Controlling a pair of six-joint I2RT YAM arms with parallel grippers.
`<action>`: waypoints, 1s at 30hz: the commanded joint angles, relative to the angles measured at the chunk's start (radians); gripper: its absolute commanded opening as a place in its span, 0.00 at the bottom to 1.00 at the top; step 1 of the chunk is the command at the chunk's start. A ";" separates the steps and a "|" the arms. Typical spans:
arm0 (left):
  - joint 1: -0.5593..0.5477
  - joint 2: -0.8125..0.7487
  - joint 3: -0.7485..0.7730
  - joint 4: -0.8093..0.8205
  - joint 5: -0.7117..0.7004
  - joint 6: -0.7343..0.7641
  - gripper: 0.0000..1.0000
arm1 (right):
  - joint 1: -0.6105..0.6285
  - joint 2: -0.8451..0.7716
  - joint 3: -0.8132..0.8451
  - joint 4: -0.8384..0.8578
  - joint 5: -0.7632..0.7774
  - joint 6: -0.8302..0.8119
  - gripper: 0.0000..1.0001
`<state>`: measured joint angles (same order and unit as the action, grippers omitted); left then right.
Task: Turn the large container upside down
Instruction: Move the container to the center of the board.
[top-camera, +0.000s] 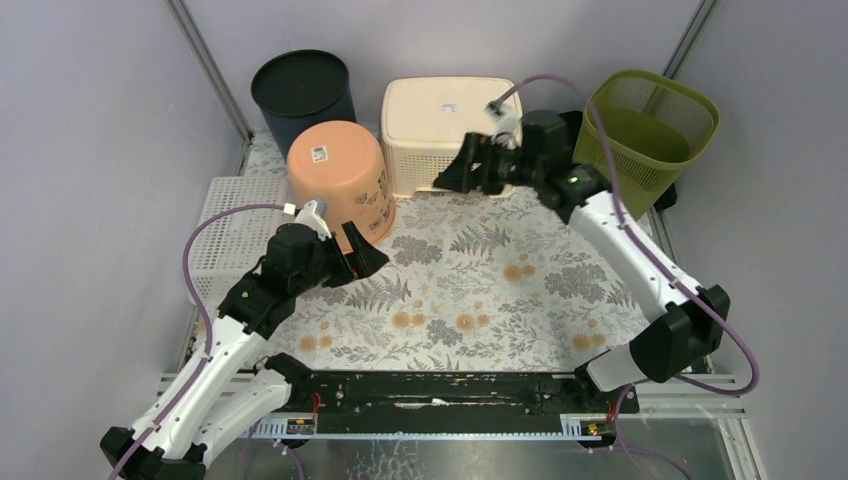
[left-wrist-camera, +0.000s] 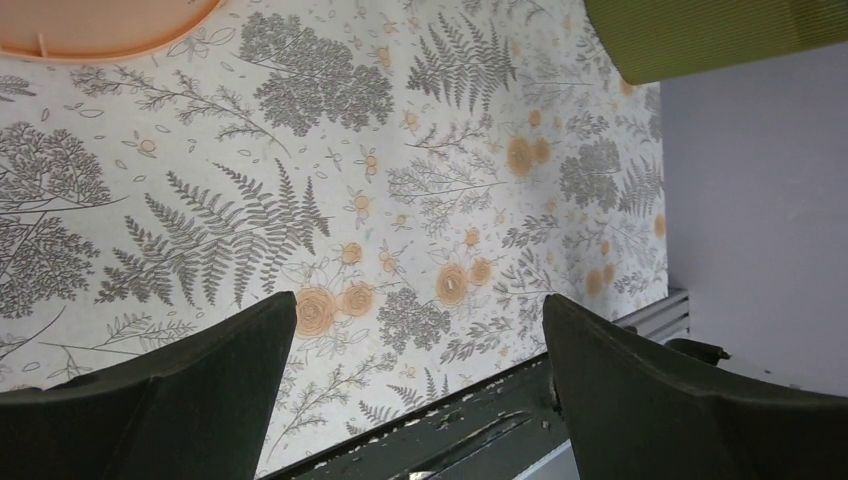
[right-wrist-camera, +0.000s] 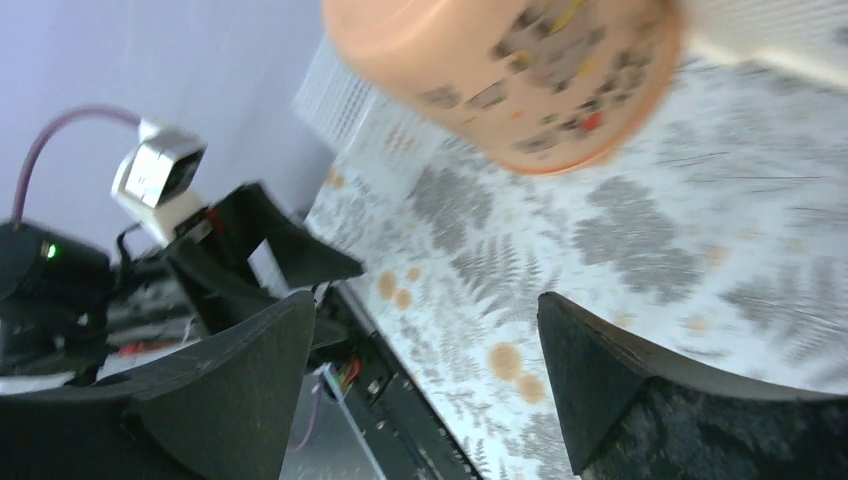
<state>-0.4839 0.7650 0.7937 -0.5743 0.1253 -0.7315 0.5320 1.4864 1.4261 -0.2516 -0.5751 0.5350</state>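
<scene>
1. Top external: cream plastic basket (top-camera: 447, 125) upper centre of frame, flat sticker face up; prob. already inverted.
2. Right gripper (top-camera: 448, 180) just in front of it, spread, empty. Left gripper (top-camera: 368, 262) centre-left, also spread.
3. Est. light, stiff, slick; grip by rim.

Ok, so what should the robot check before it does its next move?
1. Left gripper open with nothing in it: ok.
2. Right gripper open with nothing in it: ok.
3. Orange bucket sits base up on the flowery mat: ok.
4. Cream basket sits base up: ok.
5. Green basket flipped: not ok, its mouth faces up.
6. Which one counts as the large container: cannot tell.
</scene>
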 joint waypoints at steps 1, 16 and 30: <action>-0.003 -0.053 -0.012 0.067 0.058 -0.021 1.00 | -0.140 -0.067 0.173 -0.277 0.128 -0.142 0.89; -0.004 -0.123 -0.116 0.082 0.176 -0.063 1.00 | -0.332 0.063 0.598 -0.572 0.770 -0.440 0.92; -0.004 -0.165 -0.217 0.117 0.188 -0.071 1.00 | -0.465 0.125 0.631 -0.548 0.678 -0.396 0.92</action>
<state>-0.4839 0.5900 0.5949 -0.5423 0.2787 -0.8066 0.1158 1.6051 2.0006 -0.8261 0.1417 0.1246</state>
